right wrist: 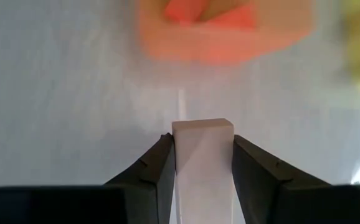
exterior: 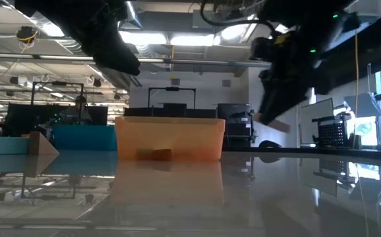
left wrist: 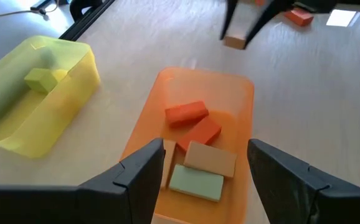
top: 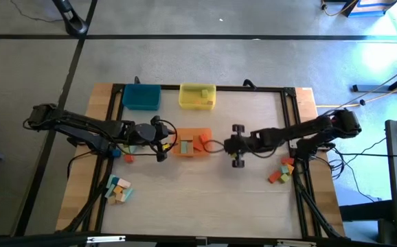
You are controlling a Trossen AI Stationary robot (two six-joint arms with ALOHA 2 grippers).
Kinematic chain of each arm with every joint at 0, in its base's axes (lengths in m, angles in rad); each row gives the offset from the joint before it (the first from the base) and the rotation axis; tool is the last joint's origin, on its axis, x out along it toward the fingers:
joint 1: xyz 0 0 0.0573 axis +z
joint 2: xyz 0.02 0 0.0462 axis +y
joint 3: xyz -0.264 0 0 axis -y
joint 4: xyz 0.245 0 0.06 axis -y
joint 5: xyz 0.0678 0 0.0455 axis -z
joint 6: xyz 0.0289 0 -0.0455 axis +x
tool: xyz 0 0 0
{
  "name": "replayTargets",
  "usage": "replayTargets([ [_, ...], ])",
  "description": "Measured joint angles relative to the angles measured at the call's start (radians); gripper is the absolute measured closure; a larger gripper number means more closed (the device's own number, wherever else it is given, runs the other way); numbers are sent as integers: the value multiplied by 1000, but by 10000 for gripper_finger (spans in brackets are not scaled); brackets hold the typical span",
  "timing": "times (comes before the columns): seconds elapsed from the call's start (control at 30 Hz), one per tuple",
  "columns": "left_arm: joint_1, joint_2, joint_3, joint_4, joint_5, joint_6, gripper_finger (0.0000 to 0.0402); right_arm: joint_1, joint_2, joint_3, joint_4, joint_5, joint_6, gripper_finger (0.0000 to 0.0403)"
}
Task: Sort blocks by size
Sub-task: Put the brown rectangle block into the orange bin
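Note:
My right gripper point(top: 227, 145) is shut on a natural wood block point(right wrist: 202, 155), above the table just right of the orange tray point(top: 209, 130). The tray holds two orange-red blocks point(left wrist: 192, 121), two natural blocks point(left wrist: 210, 158) and a pale green block point(left wrist: 195, 182). My left gripper point(left wrist: 206, 149) is open and empty above the tray's left end; it also shows in the high view point(top: 165, 142). Loose blocks lie in a pile at the near left point(top: 118, 190) and another at the right point(top: 281, 171). My right gripper pinches the natural block by two opposite sides point(right wrist: 179, 155) between its two fingers. The block's end sticks out a little past the fingertips. The fingers come from the table's right, slanting down. In the low view the block point(exterior: 276, 124) is clear of the table.
A blue tray point(top: 141, 96) and a yellow tray point(top: 197, 96) holding yellow-green blocks point(left wrist: 43, 79) stand at the far side. A small orange block point(top: 128, 158) lies beside my left arm. Bare table lies between the two near piles.

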Motion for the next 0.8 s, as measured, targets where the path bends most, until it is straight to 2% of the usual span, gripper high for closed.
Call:
replayTargets([
  [0.2,0,0,0,0,0,-21,183,-93,0,1,159,-47,-91,270],
  [0.43,0,0,0,-1,0,-21,183,-174,0,1,284,-126,-103,270],
  [0.8,0,0,0,-1,0,-23,183,-249,0,1,388,-135,-120,270],
])
